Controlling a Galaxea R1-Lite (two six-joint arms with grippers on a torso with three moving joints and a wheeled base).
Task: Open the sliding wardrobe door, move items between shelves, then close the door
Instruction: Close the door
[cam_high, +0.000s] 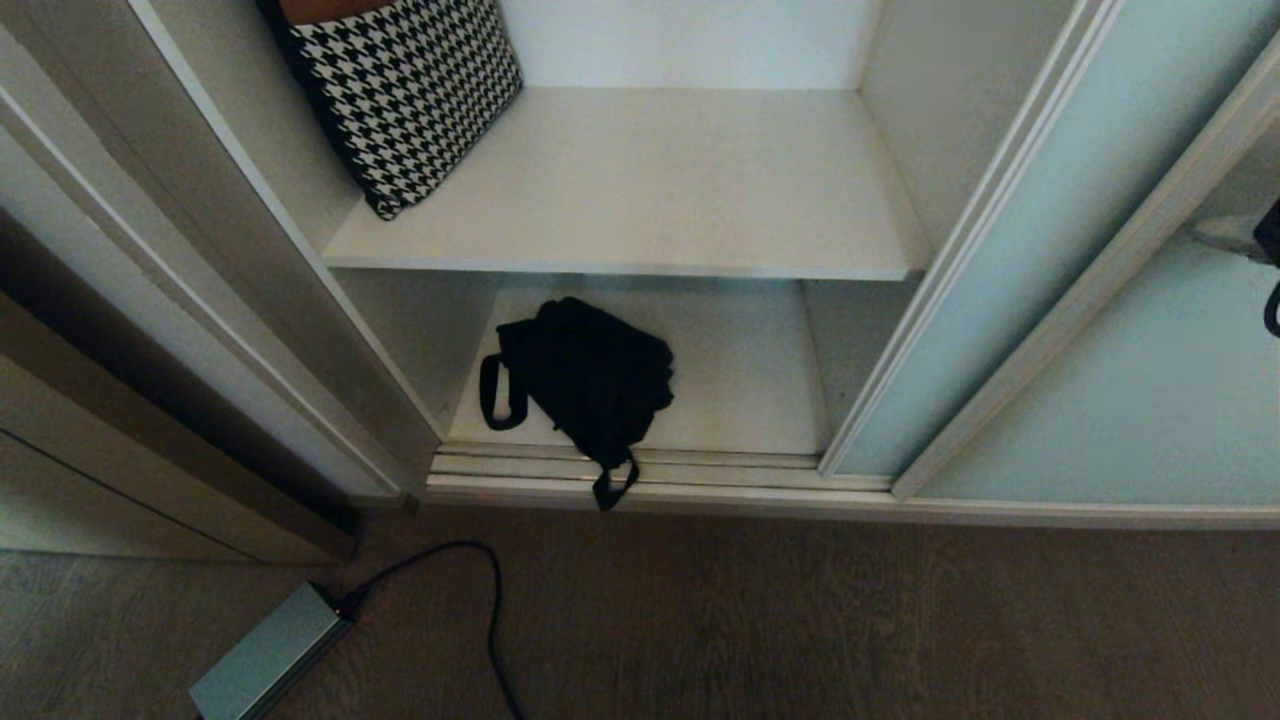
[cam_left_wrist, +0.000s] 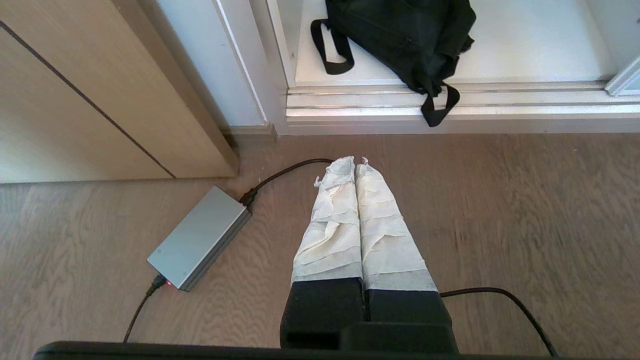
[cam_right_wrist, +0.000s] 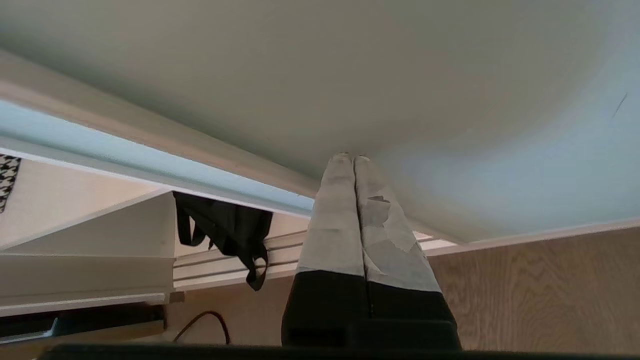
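The wardrobe stands open on its left side, and the sliding wardrobe door (cam_high: 1130, 400), pale green frosted glass in a cream frame, is over on the right. My right gripper (cam_right_wrist: 350, 158) is shut and empty, its taped tips touching that glass (cam_right_wrist: 425, 90). In the head view only its fingers (cam_high: 1222, 237) show, at the right edge. A black strap bag (cam_high: 590, 380) lies on the lower of the shelves (cam_high: 750, 380), one strap hanging over the floor track (cam_high: 700, 468). On the upper shelf (cam_high: 680, 200) a houndstooth bag (cam_high: 410, 90) leans at the left. My left gripper (cam_left_wrist: 356, 161) hangs shut over the floor.
A grey power brick (cam_high: 270, 655) with a black cable (cam_high: 490, 600) lies on the wood floor at the front left. A brown wooden panel (cam_high: 100, 420) stands left of the wardrobe. A second glass panel (cam_high: 1010, 250) sits behind the front one.
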